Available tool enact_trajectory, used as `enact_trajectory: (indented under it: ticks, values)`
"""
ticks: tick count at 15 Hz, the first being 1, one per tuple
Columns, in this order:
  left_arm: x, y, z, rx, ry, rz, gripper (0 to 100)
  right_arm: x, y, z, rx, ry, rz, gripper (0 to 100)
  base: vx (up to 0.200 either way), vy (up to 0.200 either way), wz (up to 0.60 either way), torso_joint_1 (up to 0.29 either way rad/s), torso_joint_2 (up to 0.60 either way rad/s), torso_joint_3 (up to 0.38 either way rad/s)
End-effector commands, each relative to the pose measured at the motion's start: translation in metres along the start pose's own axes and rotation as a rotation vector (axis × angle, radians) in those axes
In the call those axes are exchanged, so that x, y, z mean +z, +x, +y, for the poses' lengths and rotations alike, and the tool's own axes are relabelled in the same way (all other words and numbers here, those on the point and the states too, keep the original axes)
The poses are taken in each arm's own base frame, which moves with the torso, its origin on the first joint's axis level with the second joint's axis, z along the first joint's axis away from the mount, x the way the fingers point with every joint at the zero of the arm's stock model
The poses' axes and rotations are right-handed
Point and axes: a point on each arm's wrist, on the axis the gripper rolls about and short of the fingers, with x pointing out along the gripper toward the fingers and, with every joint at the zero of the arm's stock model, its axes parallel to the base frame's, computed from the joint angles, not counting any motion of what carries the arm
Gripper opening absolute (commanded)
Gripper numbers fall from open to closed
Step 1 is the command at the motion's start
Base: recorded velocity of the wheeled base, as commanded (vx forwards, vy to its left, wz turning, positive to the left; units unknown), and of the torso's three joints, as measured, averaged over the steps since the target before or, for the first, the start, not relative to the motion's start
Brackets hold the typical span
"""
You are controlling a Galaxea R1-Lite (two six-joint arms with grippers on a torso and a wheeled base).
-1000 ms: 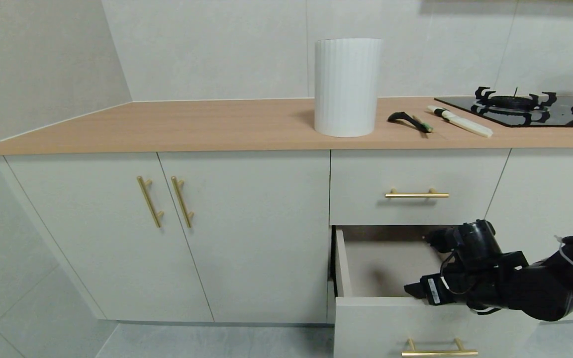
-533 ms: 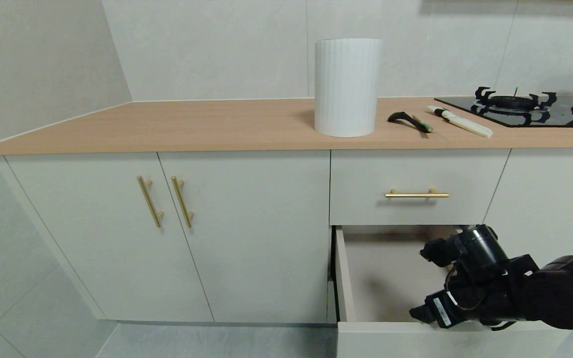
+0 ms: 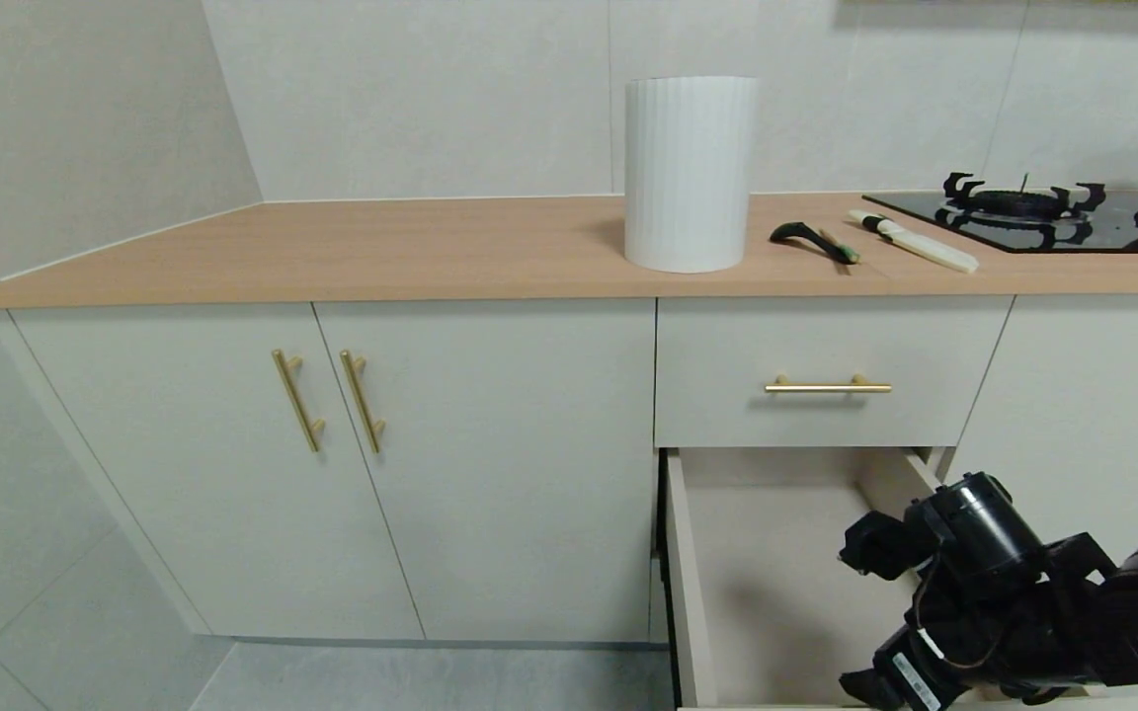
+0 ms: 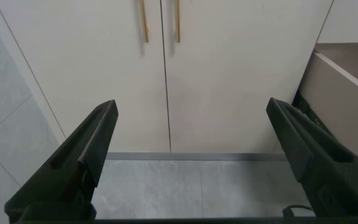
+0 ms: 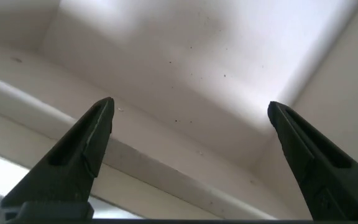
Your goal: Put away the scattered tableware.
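On the wooden counter lie a black utensil with a green tip and a white knife, both to the right of a tall white ribbed container. Below them the lower drawer stands pulled out, its inside bare. My right gripper hangs at the drawer's front right, low in the head view. In the right wrist view it is open, looking at the drawer's pale floor. My left gripper is open above the floor tiles, facing the cabinet doors.
A black gas hob sits at the counter's right end. The upper drawer with its gold handle is closed. Two cabinet doors with gold handles are closed at the left. The open drawer's side juts out beside my left gripper.
The lower drawer has slid farther out, its front now below the head view's bottom edge. My right arm has moved back toward me with it.
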Motion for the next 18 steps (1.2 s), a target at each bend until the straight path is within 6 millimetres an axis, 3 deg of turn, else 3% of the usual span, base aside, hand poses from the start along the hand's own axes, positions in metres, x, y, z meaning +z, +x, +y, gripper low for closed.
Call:
enact_trajectory:
  ticks: [1,4,9,11,15,18]
  values:
    - [0.000,0.000,0.000,0.000,0.000,0.000,100,-0.006,-0.008,0.005,0.010,-0.027,-0.009,100,0.000,0.000,0.00,0.000,0.00,0.000]
    - [0.000,0.000,0.000,0.000,0.000,0.001,100,-0.023,-0.015,0.010,0.026,-0.149,0.020,100,0.000,0.000,0.00,0.000,0.00,0.000]
    - [0.000,0.000,0.000,0.000,0.001,0.000,100,-0.026,-0.021,0.014,0.037,-0.174,0.034,100,0.000,0.000,0.00,0.000,0.00,0.000]
    - [0.000,0.000,0.000,0.000,0.000,0.000,100,-0.012,-0.021,0.011,0.020,-0.139,-0.007,100,0.000,0.000,0.00,0.000,0.00,0.000]
    - [0.000,0.000,0.000,0.000,0.001,0.000,100,0.025,-0.033,-0.003,0.003,0.181,-0.145,100,0.000,0.000,0.00,0.000,0.00,0.000]
    - [0.000,0.000,0.000,0.000,0.001,0.000,100,0.031,-0.039,-0.013,-0.018,0.214,-0.186,100,0.000,0.000,0.00,0.000,0.00,0.000]
